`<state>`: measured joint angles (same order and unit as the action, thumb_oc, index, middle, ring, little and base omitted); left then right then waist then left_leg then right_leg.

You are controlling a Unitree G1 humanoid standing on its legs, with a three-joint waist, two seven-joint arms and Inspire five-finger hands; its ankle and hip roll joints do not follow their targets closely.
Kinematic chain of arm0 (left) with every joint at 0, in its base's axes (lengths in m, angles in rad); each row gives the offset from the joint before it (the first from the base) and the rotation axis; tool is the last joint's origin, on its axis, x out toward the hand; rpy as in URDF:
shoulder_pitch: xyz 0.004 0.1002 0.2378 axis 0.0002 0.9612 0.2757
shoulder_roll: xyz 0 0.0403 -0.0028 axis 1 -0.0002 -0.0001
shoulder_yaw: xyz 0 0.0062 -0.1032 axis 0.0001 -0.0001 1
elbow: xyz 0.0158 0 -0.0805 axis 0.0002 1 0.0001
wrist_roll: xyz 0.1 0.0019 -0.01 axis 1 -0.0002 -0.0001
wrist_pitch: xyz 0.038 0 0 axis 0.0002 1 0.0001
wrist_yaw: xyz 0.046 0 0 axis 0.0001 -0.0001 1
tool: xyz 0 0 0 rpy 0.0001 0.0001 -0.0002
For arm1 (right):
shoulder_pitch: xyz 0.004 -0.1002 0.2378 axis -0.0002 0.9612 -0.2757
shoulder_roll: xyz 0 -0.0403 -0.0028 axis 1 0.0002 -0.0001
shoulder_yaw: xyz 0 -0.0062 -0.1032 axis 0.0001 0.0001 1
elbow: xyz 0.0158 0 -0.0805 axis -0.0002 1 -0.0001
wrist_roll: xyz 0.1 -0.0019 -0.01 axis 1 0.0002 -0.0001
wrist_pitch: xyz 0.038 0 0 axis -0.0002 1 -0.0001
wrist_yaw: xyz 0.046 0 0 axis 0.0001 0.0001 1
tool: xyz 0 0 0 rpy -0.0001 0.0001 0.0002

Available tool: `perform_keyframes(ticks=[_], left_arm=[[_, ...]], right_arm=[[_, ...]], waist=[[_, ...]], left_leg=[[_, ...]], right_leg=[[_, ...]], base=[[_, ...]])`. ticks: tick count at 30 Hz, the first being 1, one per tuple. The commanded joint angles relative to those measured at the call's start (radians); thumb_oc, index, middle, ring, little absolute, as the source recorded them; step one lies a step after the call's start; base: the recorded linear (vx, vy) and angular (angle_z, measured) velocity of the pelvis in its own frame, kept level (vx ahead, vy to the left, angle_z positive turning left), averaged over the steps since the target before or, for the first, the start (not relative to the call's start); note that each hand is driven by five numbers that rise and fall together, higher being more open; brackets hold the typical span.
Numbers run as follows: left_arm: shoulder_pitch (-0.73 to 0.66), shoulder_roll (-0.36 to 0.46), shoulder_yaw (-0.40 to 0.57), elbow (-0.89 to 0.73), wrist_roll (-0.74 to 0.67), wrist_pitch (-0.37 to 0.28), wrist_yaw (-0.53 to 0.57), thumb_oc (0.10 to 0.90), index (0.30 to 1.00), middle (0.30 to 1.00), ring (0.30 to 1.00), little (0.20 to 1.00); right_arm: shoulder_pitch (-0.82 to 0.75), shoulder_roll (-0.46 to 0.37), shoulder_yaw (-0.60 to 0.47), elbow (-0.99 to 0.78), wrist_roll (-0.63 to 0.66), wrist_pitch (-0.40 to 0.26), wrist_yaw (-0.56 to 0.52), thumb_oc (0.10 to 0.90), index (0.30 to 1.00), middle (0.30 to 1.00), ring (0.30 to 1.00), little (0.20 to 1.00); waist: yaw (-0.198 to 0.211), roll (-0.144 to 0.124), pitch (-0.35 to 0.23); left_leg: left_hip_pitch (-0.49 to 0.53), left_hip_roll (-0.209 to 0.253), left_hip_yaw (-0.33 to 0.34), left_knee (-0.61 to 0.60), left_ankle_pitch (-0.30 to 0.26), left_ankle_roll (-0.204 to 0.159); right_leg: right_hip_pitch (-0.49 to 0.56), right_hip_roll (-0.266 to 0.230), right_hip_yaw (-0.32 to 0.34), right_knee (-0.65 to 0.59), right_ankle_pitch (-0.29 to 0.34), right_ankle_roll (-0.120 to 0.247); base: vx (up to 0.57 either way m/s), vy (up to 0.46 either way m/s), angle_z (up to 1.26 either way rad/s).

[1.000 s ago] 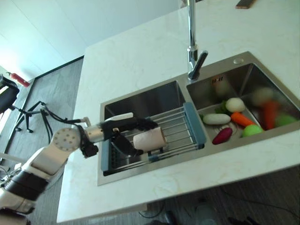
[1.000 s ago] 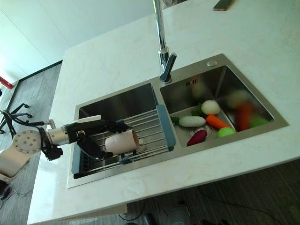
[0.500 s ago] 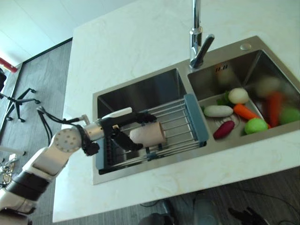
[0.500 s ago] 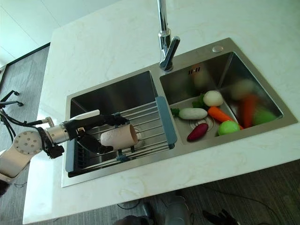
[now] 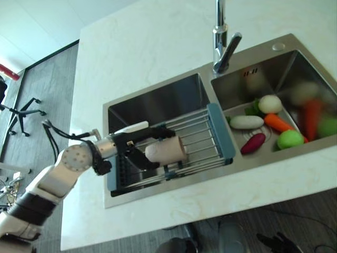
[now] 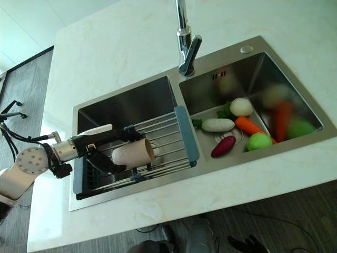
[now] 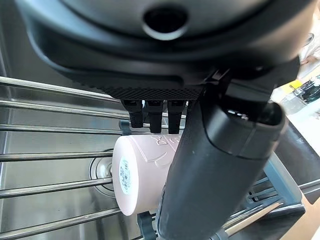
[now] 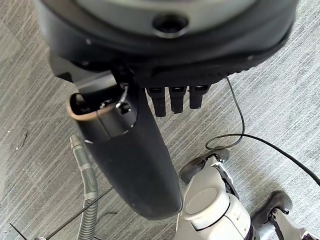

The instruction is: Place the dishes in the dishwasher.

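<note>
A pale pink cup [image 5: 167, 151] lies on its side on the wire drain rack [image 5: 206, 138] that spans the left sink basin [image 5: 158, 108]. My left hand [image 5: 138, 142] reaches in from the left edge of the sink. Its fingers lie over the top of the cup and its thumb curls beneath, but the hand is still open around the cup. In the left wrist view the cup [image 7: 137, 172] shows its labelled base past the thumb [image 7: 215, 165], with the rack bars under it. My right hand [image 8: 135, 150] hangs over the grey floor, fingers relaxed and holding nothing.
The right basin holds toy vegetables: a white radish [image 5: 245, 122], a carrot [image 5: 279, 124], a purple eggplant [image 5: 253, 143] and a green one [image 5: 289, 139]. A chrome faucet [image 5: 224, 42] stands behind the sink. The white marble counter [image 5: 142, 47] surrounds it.
The head camera has shifted, so the whole scene sits differently. My left hand and the cup keep the same place on the rack.
</note>
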<state>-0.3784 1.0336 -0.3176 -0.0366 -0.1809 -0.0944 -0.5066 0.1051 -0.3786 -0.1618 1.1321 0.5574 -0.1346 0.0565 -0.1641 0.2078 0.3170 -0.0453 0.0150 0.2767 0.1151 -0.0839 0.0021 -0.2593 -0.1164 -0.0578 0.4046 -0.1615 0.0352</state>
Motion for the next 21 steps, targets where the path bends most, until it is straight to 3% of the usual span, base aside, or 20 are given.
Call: perform_keyframes(ticks=[1,21], left_arm=[[-0.076,-0.031,0.097,0.0,-0.004,-0.043,0.065,0.8,0.9,0.9,0.9,0.9],[-0.125,-0.058,0.039,-0.003,0.021,-0.015,0.086,0.8,0.9,0.9,0.9,0.9]], right_arm=[[0.034,-0.014,-0.021,-0.028,-0.003,-0.013,-0.007,0.8,0.9,0.9,0.9,0.9],[0.031,-0.032,-0.012,-0.069,0.01,-0.017,0.001,0.8,0.9,0.9,0.9,0.9]], waist=[[-0.018,-0.021,-0.029],[-0.044,0.009,0.029]], left_leg=[[-0.059,0.015,-0.05,0.185,-0.215,0.016],[-0.089,-0.001,-0.043,0.185,-0.206,0.018]], right_leg=[[0.085,-0.05,0.004,-0.105,-0.032,0.115],[0.046,-0.058,0.026,-0.105,-0.013,0.121]], base=[[0.01,-0.009,-0.04],[0.0,-0.002,-0.03]])
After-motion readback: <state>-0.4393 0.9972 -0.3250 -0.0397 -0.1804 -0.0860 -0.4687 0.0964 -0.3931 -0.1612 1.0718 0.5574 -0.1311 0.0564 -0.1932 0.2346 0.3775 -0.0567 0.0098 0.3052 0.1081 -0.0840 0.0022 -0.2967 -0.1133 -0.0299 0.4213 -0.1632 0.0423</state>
